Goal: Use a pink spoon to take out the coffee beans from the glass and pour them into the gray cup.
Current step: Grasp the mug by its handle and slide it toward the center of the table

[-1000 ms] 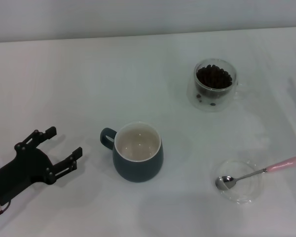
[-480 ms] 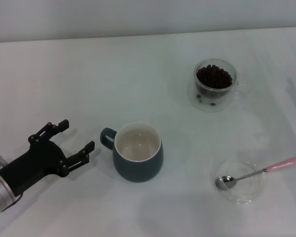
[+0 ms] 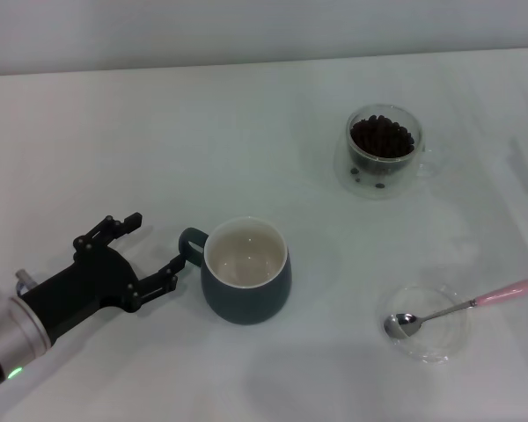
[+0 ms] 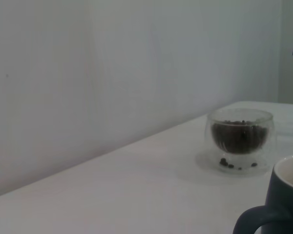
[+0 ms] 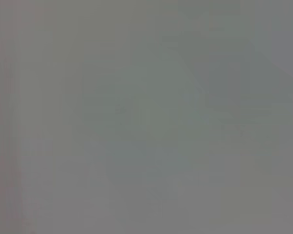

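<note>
So the glass [image 3: 383,149] upper right holds beans [image 3: 381,136], the cup [image 3: 245,270] mid-frame is empty, the spoon [image 3: 458,308] rests in a dish [image 3: 431,332] lower right; left claw [image 3: 145,251] spread wide by the cup's handle, white worktop [image 3: 158,132].

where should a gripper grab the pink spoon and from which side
Grip the pink spoon by its pale pink handle, coming from above on the robot's right. The metal bowl rests inside the shallow clear dish, while the handle sticks out past the dish rim toward the right table edge, angled slightly up, so it looks free to pinch across its narrow width. No gripper is near it; the left gripper is open by the gray cup.
</note>
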Robot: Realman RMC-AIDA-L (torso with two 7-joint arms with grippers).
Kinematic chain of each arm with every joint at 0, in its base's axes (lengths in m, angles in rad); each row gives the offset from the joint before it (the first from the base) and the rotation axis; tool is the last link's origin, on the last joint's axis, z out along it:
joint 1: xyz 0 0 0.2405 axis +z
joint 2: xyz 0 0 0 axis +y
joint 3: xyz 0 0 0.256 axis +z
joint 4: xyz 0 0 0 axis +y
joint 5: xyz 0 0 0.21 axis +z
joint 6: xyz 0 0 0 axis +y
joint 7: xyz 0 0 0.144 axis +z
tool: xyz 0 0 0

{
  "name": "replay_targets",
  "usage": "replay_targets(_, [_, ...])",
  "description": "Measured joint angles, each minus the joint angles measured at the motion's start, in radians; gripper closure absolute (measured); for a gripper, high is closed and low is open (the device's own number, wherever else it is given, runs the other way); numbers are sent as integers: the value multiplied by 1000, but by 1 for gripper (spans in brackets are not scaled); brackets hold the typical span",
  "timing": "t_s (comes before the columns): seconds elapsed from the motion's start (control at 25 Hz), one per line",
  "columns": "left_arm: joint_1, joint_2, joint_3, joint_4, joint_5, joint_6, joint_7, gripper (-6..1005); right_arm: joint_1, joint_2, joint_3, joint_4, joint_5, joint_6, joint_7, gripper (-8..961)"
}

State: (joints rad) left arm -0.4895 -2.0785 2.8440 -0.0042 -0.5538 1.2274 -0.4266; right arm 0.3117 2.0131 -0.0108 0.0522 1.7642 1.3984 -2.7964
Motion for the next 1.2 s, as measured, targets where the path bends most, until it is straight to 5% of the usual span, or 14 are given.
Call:
replay_targets(1.04, [-53,-5,0,111,-25,-171,208,387,6,1,0,11,5,7,0,107])
replay_targets(1.2, [-44,-7,0,134,-39,-174,286,530,6,1,0,11,4,7,0,109])
